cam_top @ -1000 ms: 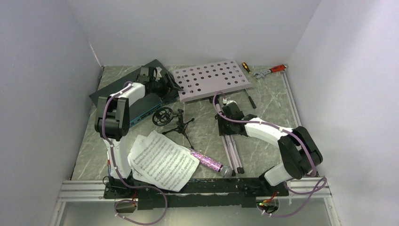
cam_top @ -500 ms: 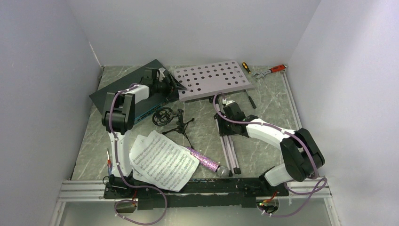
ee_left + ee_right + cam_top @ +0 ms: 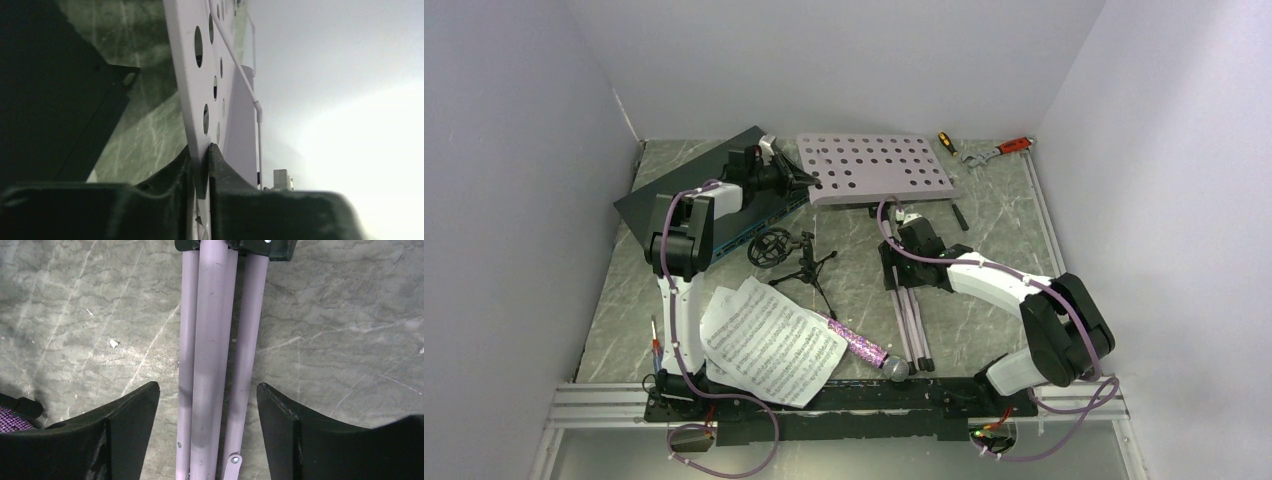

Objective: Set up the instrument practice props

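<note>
My left gripper (image 3: 201, 152) clamps the music stand (image 3: 879, 168) by its thin edge, right gripper (image 3: 207, 400) apart astride the tripod legs (image 3: 212, 315); I fear it twists free.

The music stand (image 3: 879, 168) — pale lilac, dotted with round holes; sheet-music pages (image 3: 769, 340) white, black notation; microphone (image 3: 856, 338) purple glitter; mic stand (image 3: 804, 258) black; table (image 3: 1004, 220) grey-green, veined; flat box (image 3: 674, 182) dark — edge seemingly teal.

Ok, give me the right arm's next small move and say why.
Probably close the right gripper on the folded tripod legs: its open jaws straddle them without touching, while the left gripper clamps the perforated desk edge, so both ends would be held for standing it up.
</note>
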`<state>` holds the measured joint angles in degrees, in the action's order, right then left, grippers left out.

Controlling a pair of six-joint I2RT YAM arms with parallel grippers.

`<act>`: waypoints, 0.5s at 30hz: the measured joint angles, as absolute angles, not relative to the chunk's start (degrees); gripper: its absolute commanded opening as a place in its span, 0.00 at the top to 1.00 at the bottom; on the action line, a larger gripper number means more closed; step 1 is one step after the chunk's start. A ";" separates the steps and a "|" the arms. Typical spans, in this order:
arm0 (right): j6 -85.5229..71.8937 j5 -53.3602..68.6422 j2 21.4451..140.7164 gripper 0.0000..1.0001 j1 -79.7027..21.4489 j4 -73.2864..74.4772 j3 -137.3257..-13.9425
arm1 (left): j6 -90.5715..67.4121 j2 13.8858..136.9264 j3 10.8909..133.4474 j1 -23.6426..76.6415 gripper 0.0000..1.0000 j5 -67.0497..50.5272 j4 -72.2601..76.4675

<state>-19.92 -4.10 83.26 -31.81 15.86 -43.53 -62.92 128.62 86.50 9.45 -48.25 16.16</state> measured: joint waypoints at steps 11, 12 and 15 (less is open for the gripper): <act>-20.60 -2.28 83.59 0.26 -29.69 15.81 -43.53 | -67.09 128.62 86.35 9.72 0.98 -49.71 19.86; -20.58 -2.11 83.94 0.27 -29.67 15.79 -43.53 | -67.13 128.62 86.35 9.80 0.97 -49.69 19.88; -20.58 -1.19 85.65 0.30 -29.67 15.68 -43.53 | -67.09 128.49 86.37 10.20 0.97 -49.56 19.68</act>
<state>-20.58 -1.19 85.65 -29.67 15.68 -43.53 -67.09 128.49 86.37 10.20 -49.56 19.68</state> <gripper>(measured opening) 0.725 0.058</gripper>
